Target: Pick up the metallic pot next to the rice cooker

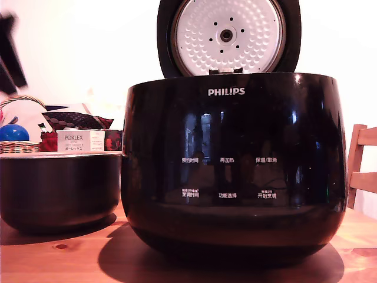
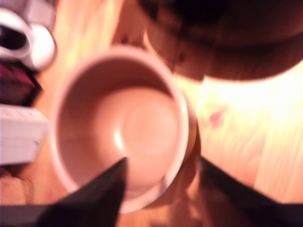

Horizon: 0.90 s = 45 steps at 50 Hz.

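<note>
Metallic pot (image 1: 58, 191), dark, matte, round, with thin silvery rim: standing upright on the wooden surface (image 1: 70, 259) at the exterior view's left, just beside the rice cooker (image 1: 234, 168), sides very close, contact not clear. Large glossy black rounded rice cooker marked PHILIPS in white, with white button labels on the front; lid (image 1: 228, 36) raised, showing a dimpled silvery-white inner plate. Behind the pot: a white box labelled PORLEX (image 1: 80, 141), a dark red patterned packet (image 1: 76, 121), a woven basket (image 1: 20, 146) holding a blue ball (image 1: 13, 133). Wooden chair back (image 1: 362, 168) at the exterior view's right edge.

In the blurred wrist view: pot (image 2: 124, 127) seen from above, open mouth up, inside empty, pale rim tinted warm by the light. 2 dark fingers (image 2: 99, 196) spread apart, gripping nothing, gripper (image 2: 163, 191) above the pot's rim, with 1 finger over the inside and the other over the wooden surface outside the wall. Contact with the rim not discernible through the blur.
</note>
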### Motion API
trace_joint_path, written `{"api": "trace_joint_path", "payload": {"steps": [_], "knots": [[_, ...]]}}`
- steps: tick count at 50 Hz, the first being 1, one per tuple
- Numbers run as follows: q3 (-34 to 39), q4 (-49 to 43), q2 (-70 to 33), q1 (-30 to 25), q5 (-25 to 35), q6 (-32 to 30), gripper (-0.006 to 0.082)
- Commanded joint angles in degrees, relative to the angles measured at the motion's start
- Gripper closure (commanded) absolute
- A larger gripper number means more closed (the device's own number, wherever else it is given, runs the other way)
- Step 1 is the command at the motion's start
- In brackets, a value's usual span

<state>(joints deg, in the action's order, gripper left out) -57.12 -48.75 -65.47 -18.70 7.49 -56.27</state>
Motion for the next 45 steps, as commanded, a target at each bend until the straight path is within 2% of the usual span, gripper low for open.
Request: {"api": "trace_joint_path", "payload": {"steps": [1, 8, 31, 45], "knots": [[0.4, 0.3, -2.7, -0.2, -1.2, -0.6, 0.0201], [0.4, 0.3, -7.6, -0.6, -3.3, -0.7, 0.0201], [0.4, 2.0, -16.0, -1.0, -3.2, -4.4, 0.0218], [0.4, 2.6, -16.0, -1.7, 0.0, -5.7, 0.0499]]}}
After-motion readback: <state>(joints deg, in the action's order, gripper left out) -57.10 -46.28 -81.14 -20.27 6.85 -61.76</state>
